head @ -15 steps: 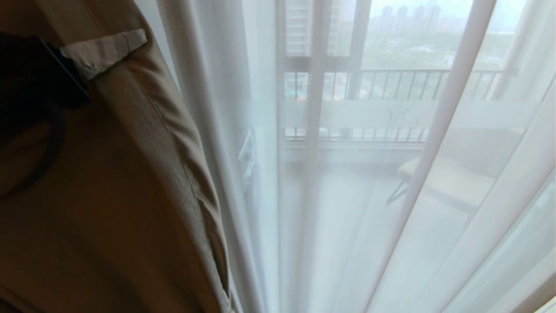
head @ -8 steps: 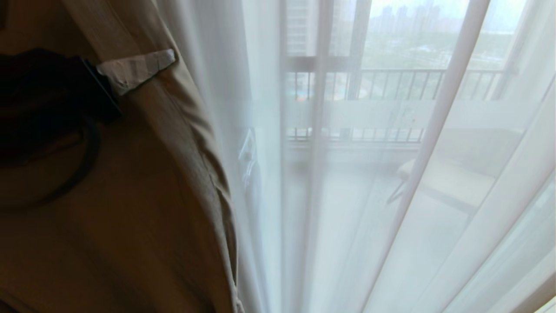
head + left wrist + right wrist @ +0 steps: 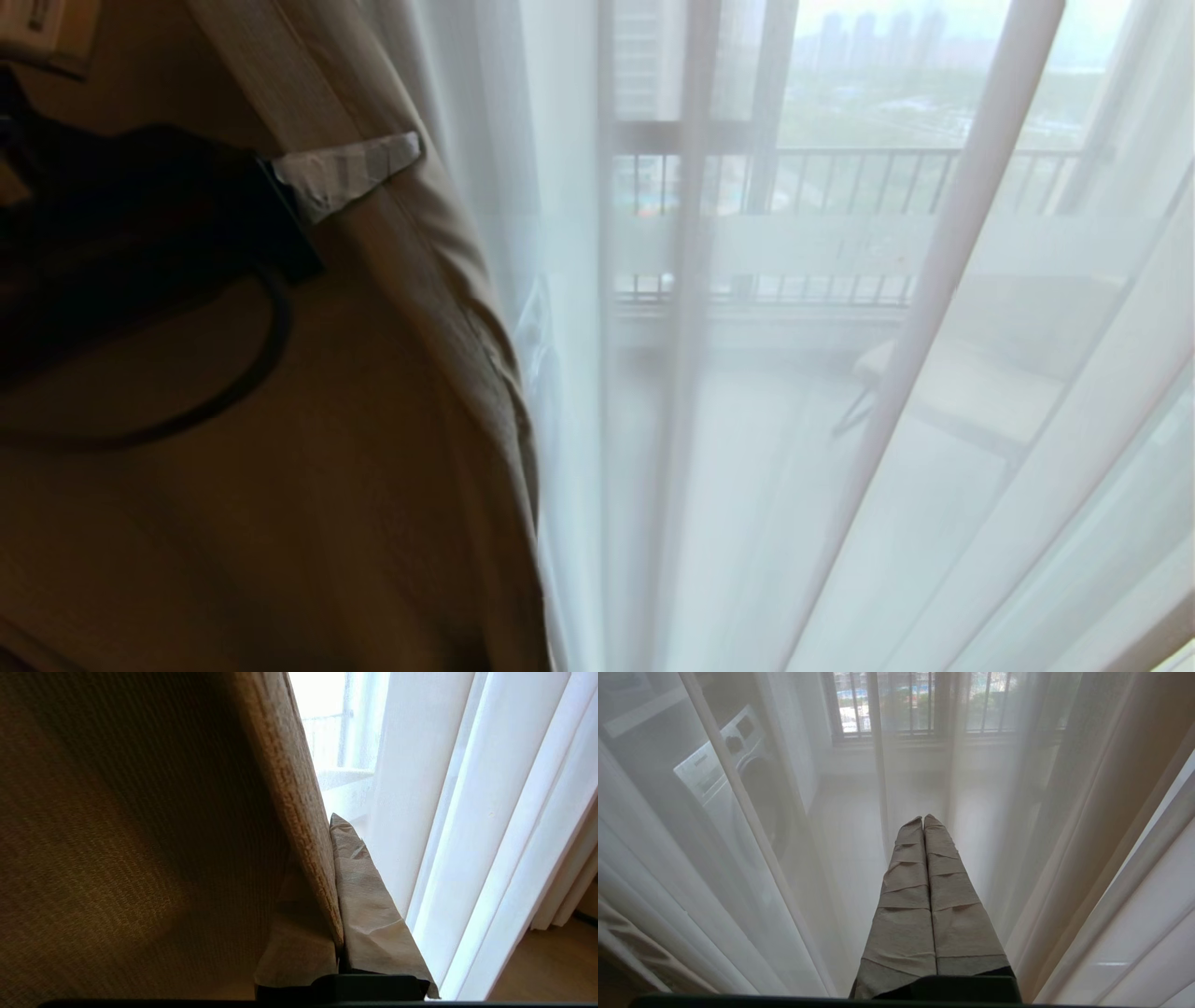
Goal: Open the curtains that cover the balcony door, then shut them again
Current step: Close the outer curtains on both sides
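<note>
The thick beige curtain [image 3: 308, 448] fills the left of the head view. My left gripper [image 3: 411, 154] is shut on its right-hand edge, with one taped finger lying across the front of the fabric. In the left wrist view the beige curtain edge [image 3: 299, 812] is pinched inside the left gripper [image 3: 332, 828]. The sheer white curtain [image 3: 934, 420] hangs over the balcony door [image 3: 794, 245], whose frames and frosted band show through it. My right gripper [image 3: 923, 820] is shut and empty, pointing at the sheer curtain [image 3: 761, 858].
Through the sheer fabric I see a chair [image 3: 952, 383] on the balcony, the outer railing [image 3: 868, 182] and a washing machine [image 3: 719, 765]. A strip of wooden floor [image 3: 551, 961] shows beside the sheer folds.
My left gripper has carried the beige curtain's edge to the right and a little lower. The beige fabric now covers more of the view. The background has stayed still.
</note>
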Available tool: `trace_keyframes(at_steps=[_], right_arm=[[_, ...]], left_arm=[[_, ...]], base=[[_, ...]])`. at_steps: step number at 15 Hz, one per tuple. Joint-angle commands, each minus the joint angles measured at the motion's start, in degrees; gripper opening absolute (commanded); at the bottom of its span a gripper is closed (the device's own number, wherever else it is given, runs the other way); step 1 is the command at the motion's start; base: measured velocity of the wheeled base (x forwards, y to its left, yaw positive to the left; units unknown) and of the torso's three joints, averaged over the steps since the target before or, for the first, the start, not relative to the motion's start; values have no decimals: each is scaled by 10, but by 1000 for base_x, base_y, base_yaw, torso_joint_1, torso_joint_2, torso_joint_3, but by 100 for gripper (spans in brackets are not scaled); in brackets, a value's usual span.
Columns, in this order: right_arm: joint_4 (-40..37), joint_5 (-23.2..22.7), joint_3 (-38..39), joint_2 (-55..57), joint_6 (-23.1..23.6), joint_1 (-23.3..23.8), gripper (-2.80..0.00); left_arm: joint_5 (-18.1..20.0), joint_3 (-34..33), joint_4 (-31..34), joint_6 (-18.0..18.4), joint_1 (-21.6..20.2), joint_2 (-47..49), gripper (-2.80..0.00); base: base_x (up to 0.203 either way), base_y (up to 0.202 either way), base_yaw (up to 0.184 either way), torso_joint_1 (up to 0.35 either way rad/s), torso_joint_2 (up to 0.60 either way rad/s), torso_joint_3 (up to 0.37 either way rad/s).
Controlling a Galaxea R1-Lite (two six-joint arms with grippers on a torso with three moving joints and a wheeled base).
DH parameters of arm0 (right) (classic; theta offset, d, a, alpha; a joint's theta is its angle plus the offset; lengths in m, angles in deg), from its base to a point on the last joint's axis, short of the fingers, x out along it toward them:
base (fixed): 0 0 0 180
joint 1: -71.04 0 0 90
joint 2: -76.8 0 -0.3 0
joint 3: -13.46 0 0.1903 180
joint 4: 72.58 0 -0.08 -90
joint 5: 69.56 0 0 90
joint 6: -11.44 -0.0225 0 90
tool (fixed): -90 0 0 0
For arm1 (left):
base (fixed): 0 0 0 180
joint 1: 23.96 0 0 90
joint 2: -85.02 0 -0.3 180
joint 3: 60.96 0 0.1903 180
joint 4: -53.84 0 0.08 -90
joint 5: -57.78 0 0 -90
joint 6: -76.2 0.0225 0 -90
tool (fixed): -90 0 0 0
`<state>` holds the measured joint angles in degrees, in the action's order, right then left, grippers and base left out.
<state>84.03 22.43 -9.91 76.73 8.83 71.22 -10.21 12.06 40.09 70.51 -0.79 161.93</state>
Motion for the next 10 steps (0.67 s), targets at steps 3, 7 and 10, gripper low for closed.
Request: trace_keyframes(at_steps=[3,7,10], right_arm=[[0,0,0,1,0,0,-280],[0,0,0,1,0,0,-280],[0,0,0,1,0,0,-280]], left_arm=[[-12,3,-2,36,0,13,-280],[-12,11,9,97,-1,24,-280],[-9,53,119,165,-1,24,-280]], base=[[0,0,0,0,0,0],[0,0,0,0,0,0],[0,0,0,0,0,0]])
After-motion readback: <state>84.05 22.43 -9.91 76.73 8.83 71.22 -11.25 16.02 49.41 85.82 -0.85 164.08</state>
